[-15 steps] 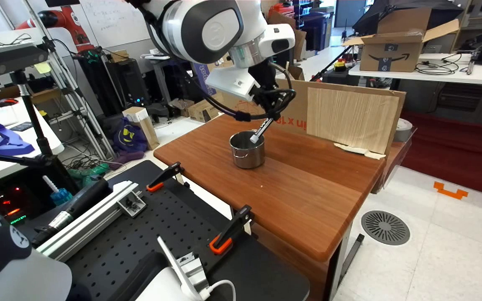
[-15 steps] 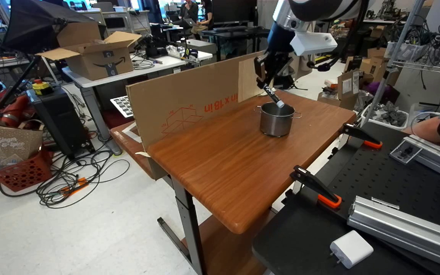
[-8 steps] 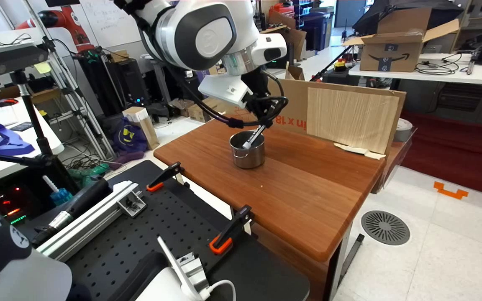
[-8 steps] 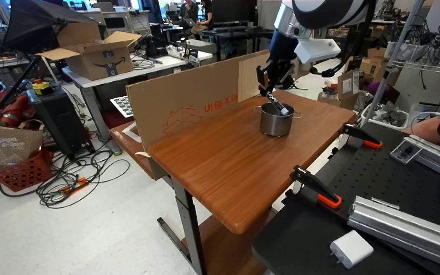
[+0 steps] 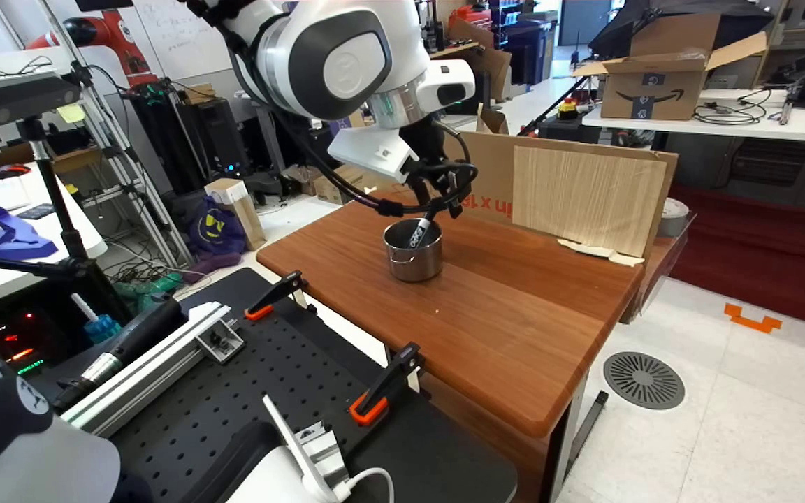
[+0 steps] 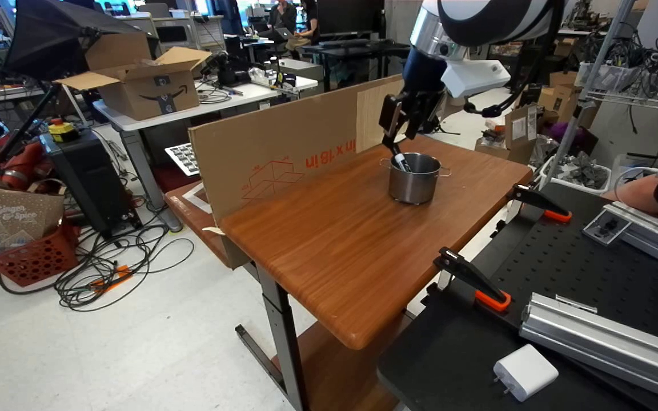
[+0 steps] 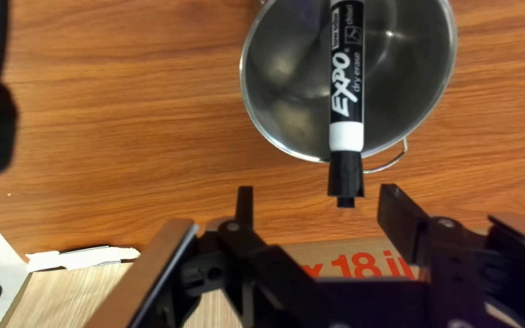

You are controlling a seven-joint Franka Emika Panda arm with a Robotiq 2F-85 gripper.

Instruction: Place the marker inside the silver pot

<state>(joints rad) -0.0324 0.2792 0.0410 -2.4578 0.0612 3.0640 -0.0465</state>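
Note:
The black marker (image 7: 347, 82) with a white band slants down into the silver pot (image 5: 413, 265). Its black cap end sticks out past the rim in the wrist view, and its lower end is cut off by the frame's top. In both exterior views the marker (image 6: 402, 161) leans inside the pot (image 6: 412, 185); whether it has come to rest I cannot tell. My gripper (image 7: 315, 196) is open just above the rim, a finger on each side of the cap and clear space to both. Cables partly cover the gripper (image 5: 437, 206) in an exterior view.
The pot stands on a brown wooden table (image 6: 306, 257). A cardboard panel (image 6: 283, 154) rises along the table's back edge. Orange-handled clamps (image 6: 477, 279) sit at the near edge by a black perforated board (image 5: 270, 384).
My gripper shifted slightly sideways with the marker over the pot, then opened. The marker has left the fingers, sunk lower into the pot and swung to a different lean.

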